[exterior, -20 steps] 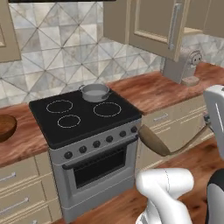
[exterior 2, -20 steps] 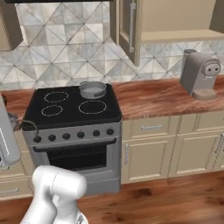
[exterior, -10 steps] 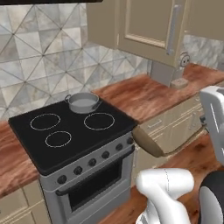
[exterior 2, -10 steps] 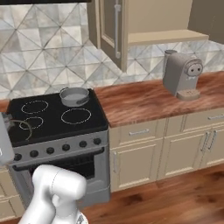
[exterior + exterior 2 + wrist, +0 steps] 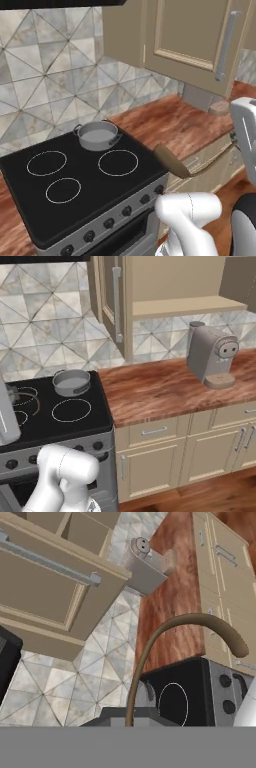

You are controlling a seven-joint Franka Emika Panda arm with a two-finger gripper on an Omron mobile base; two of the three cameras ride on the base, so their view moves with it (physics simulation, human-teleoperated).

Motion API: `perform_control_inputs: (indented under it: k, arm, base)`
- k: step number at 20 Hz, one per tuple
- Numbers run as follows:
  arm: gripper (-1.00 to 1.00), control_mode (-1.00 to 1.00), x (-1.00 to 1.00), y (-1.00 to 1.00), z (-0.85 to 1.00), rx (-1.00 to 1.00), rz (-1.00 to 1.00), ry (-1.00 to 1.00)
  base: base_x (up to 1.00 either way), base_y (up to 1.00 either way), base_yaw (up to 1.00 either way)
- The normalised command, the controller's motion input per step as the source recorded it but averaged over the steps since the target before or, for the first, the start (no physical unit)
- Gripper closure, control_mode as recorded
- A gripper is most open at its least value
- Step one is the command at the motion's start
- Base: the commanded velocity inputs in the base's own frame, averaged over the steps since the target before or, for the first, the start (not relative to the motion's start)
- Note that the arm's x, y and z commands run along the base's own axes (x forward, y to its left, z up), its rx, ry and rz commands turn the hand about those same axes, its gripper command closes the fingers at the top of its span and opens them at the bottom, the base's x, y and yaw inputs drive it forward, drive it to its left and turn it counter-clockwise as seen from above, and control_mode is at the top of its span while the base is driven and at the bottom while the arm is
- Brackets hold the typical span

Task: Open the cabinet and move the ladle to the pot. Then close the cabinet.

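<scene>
The cabinet [image 5: 112, 303] stood open, so the first step looked done. The ladle [image 5: 172, 162] was out of it, pinched in the gripper's closed fingers and carried in the air at the stove's front right corner — short of the pot [image 5: 97, 135] on the back burner. Left, by my reading: set the ladle in the pot, then shut the doors.

From my base, the grey coffee machine [image 5: 212, 356] stands on the wooden counter [image 5: 160, 388] at three o'clock of the black stove [image 5: 55, 408].
</scene>
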Motion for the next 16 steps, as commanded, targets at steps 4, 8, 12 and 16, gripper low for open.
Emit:
perform_control_inputs:
  k: [4,8,12,16]
  arm:
    - [1.0,1.0,0.0,0.0,0.0,0.0,0.0,0.0]
    - [1.0,1.0,0.0,0.0,0.0,0.0,0.0,0.0]
    - [1.0,1.0,0.0,0.0,0.0,0.0,0.0,0.0]
    - [1.0,1.0,0.0,0.0,0.0,0.0,0.0,0.0]
  base:
    - [0.56,0.31,0.0]
    - [0.59,0.41,0.0]
    - [0.96,0.0,0.0]
    - [1.0,0.15,0.03]
